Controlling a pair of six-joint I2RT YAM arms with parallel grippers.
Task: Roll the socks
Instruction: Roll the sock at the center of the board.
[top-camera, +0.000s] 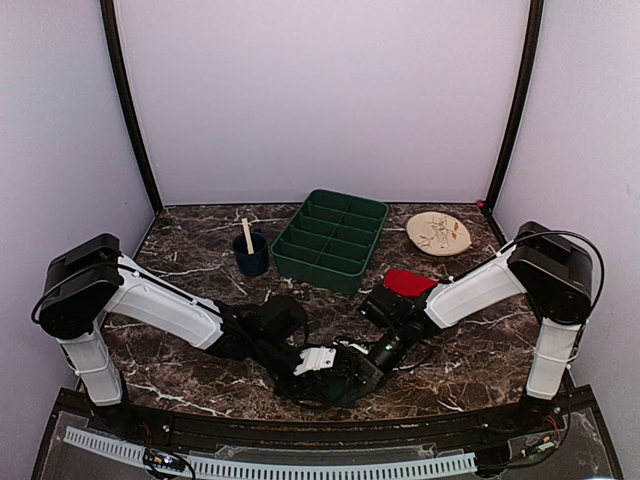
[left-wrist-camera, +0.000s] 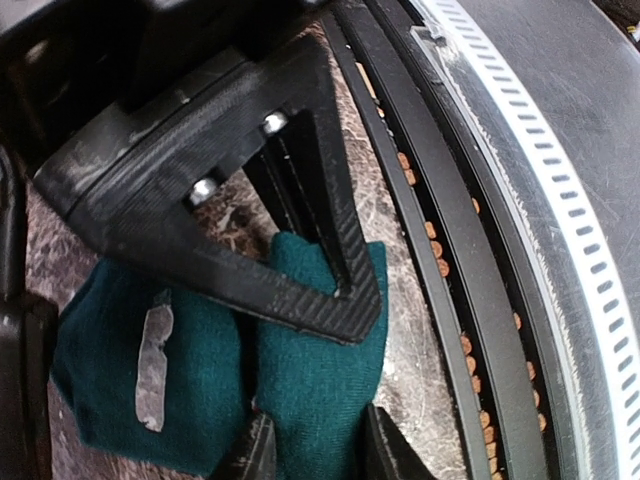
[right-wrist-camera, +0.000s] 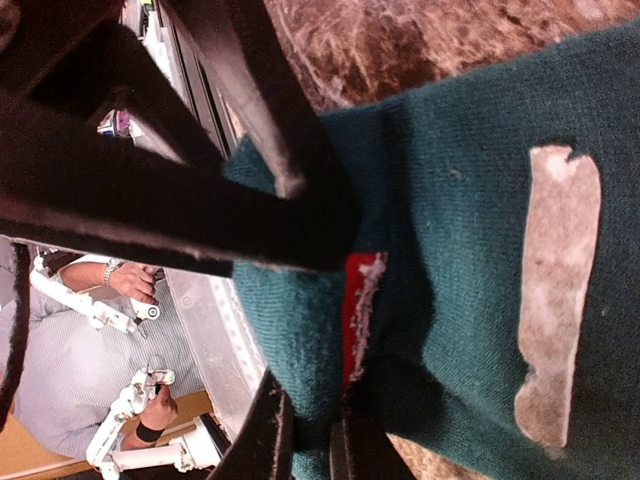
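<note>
The dark teal-green sock (left-wrist-camera: 310, 350) lies folded on the marble table close to the near edge. It has a pale grey patch (left-wrist-camera: 153, 360). My left gripper (left-wrist-camera: 315, 448) is closing on a fold of it. My right gripper (right-wrist-camera: 310, 432) is shut on the same sock (right-wrist-camera: 470, 250) from the other side, its finger crossing above the left one. A red strip with a fuzzy white edge (right-wrist-camera: 357, 305) shows inside the fold. In the top view both grippers, left (top-camera: 338, 382) and right (top-camera: 366, 366), meet at the front centre and hide the teal sock. The red sock (top-camera: 408, 282) lies behind the right arm.
A green compartment tray (top-camera: 332, 238) stands at the back centre. A blue cup with a wooden stick (top-camera: 250, 254) is to its left and a patterned plate (top-camera: 438, 232) to its right. The table's black front rail (left-wrist-camera: 470, 300) and a white perforated strip (left-wrist-camera: 580, 230) run just beside the sock.
</note>
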